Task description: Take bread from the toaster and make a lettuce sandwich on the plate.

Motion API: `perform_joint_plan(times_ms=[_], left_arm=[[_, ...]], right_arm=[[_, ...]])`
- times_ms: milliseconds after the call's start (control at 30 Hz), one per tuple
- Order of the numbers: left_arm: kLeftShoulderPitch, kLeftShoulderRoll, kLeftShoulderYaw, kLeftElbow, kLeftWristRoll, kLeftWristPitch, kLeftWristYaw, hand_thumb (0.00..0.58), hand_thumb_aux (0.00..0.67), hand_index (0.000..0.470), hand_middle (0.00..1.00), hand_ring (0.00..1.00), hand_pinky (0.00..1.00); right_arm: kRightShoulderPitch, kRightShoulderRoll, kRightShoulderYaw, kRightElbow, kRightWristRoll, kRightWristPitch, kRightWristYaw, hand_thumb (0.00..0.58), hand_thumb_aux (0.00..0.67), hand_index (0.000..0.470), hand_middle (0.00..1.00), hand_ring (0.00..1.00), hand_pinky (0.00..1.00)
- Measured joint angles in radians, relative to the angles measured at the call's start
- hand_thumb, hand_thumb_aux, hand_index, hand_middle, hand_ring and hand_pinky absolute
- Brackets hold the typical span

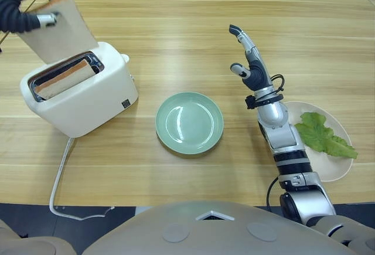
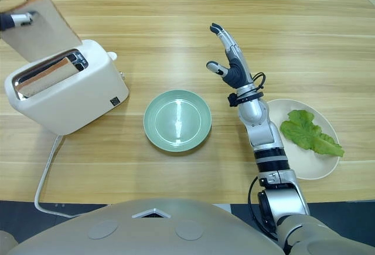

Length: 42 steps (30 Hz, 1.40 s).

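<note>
Left robot hand (image 1: pixel 20 9) grips a bread slice (image 1: pixel 58 29) over the toaster (image 1: pixel 88 102).
A second slice (image 1: pixel 65 79) sits in the slot. The right robot hand (image 1: pixel 249 61) hangs over the counter (image 1: pixel 176 20), open and empty, between the green plate (image 1: pixel 189 123) and the lettuce (image 1: pixel 323 135) on its cream plate (image 1: pixel 328 170).

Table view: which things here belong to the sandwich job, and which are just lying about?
Job: toaster; bread slice held in the left hand above it; second slice in the slot; green plate; lettuce leaf on the cream plate.
Lying about: only the toaster's cord, trailing off the table edge.
</note>
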Motion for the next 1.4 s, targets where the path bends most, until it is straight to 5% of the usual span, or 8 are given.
perform_joint_plan(times_ms=[267,500,700,1100,1233,1300,1333,1400], left_arm=[[-0.121,-0.143,-0.067,-0.344,-0.244,0.216,-0.068,0.580,0.670,0.470,0.00,0.00,0.00],[0.040,-0.411,-0.369,-0.491,-0.278,0.362,-0.080,0.580,0.670,0.470,0.00,0.00,0.00],[0.049,-0.653,-0.638,-0.238,-0.132,0.321,-0.076,0.580,0.670,0.470,0.00,0.00,0.00],[0.050,-0.764,-0.738,0.180,0.075,0.117,-0.017,0.580,0.670,0.470,0.00,0.00,0.00],[0.045,-0.773,-0.733,0.218,0.083,0.082,-0.016,0.568,0.575,0.404,0.00,0.00,0.00],[0.040,-0.777,-0.731,0.228,0.095,0.074,-0.016,0.387,0.284,0.199,0.00,0.00,0.00],[0.039,-0.777,-0.731,0.232,0.106,0.071,-0.016,0.075,0.045,0.031,0.00,0.00,0.00],[0.042,-0.777,-0.730,0.241,0.115,0.077,-0.015,0.000,0.000,0.000,0.00,0.00,0.00]], right_arm=[[-0.009,-0.112,-0.118,-0.190,-0.063,0.064,-0.001,0.000,0.000,0.000,0.00,0.00,0.00],[0.103,-0.503,-0.215,-0.170,-0.336,0.183,0.172,0.000,0.000,0.000,0.00,0.00,0.00],[0.340,-0.654,-0.319,-0.075,-0.313,0.336,0.397,0.000,0.000,0.000,0.00,0.00,0.00],[0.381,-0.697,-0.249,0.095,-0.264,0.455,0.535,0.009,0.005,0.004,0.00,0.00,0.00],[0.393,-0.706,-0.227,0.071,-0.254,0.438,0.541,0.152,0.095,0.066,0.00,0.00,0.00],[0.408,-0.711,-0.223,0.045,-0.254,0.437,0.544,0.261,0.173,0.122,0.00,0.00,0.00],[0.414,-0.714,-0.223,0.034,-0.254,0.438,0.548,0.278,0.187,0.131,0.00,0.00,0.00],[0.430,-0.718,-0.222,0.021,-0.255,0.442,0.551,0.268,0.179,0.125,0.00,0.00,0.00]])
